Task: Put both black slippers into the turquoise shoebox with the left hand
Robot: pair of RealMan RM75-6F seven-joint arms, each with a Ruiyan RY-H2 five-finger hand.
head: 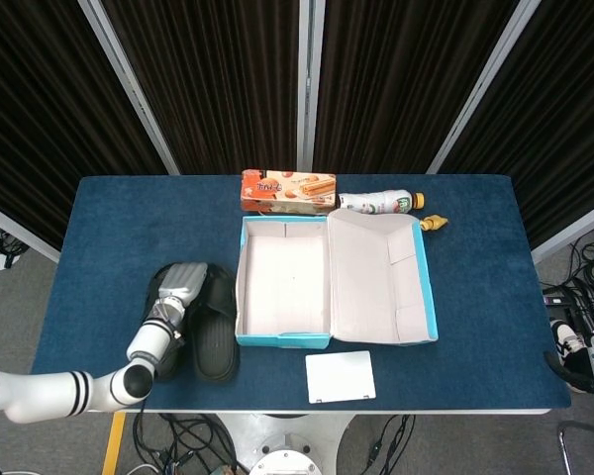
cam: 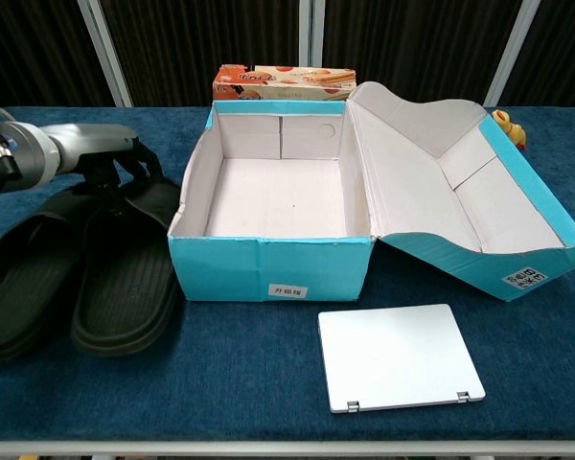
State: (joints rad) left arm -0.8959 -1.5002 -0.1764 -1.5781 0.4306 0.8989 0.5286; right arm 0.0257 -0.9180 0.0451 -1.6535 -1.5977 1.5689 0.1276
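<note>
The turquoise shoebox stands open mid-table, empty, its lid folded out to the right. Two black slippers lie side by side just left of it. My left hand is over their far ends, and its dark fingers grip the strap of the slipper nearer the box. That slipper's far end looks slightly raised and it touches its mate. The other slipper lies flat, partly hidden by my forearm in the head view. My right hand shows partly at the right edge of the head view, beside the table.
An orange biscuit box stands behind the shoebox, with a bottle and a small yellow toy to its right. A flat white panel lies near the table's front edge.
</note>
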